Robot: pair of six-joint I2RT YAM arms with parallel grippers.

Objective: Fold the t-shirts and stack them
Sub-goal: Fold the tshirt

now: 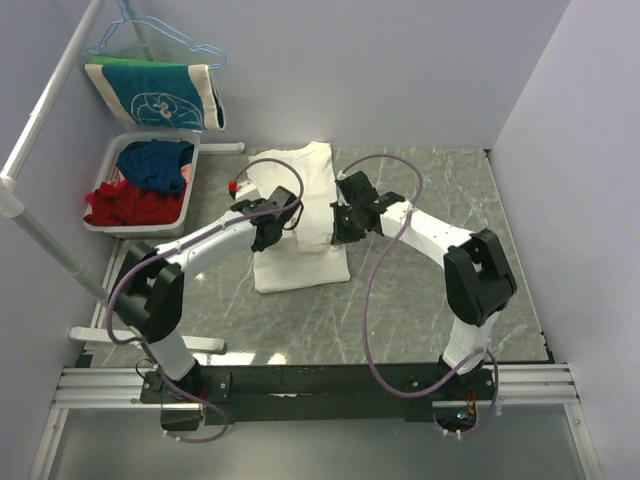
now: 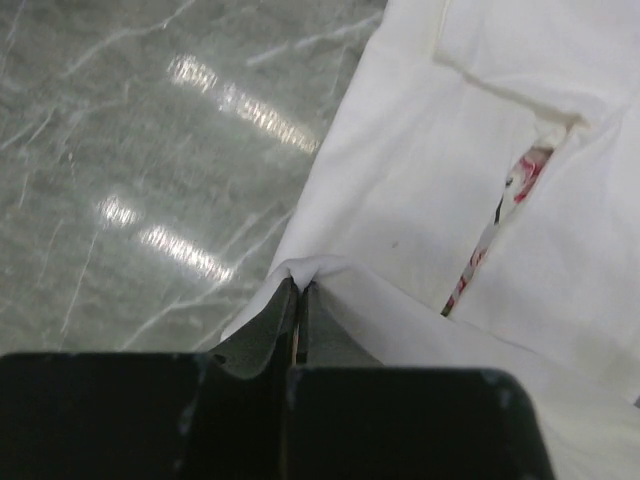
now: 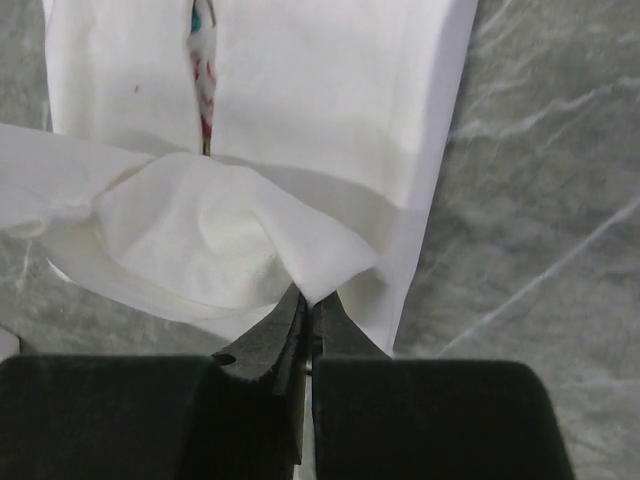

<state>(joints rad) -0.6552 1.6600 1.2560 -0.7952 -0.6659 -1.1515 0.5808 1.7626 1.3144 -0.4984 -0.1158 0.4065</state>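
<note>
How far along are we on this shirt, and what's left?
Done: the cream t-shirt has its sides folded in, making a long strip, back up. In hand: left gripper and right gripper each pinch an edge of it, likely for the cross fold. Left: that fold, stacking, and the clothes in the basket.

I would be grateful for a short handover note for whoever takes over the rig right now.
Left gripper: shut, pinching the t-shirt at its left edge.
Right gripper: shut on a bunched bit of the t-shirt's cloth at its right edge.
T-shirt: cream-white, mid-table, plain side up, both sides folded in to a long strip; the print peeks through the gap between the flaps.
Basket, far left: red and blue clothes inside; a teal cloth hangs above it.
Done: side folds.
Left: the crosswise fold, then stacking. No folded stack is in view.
</note>
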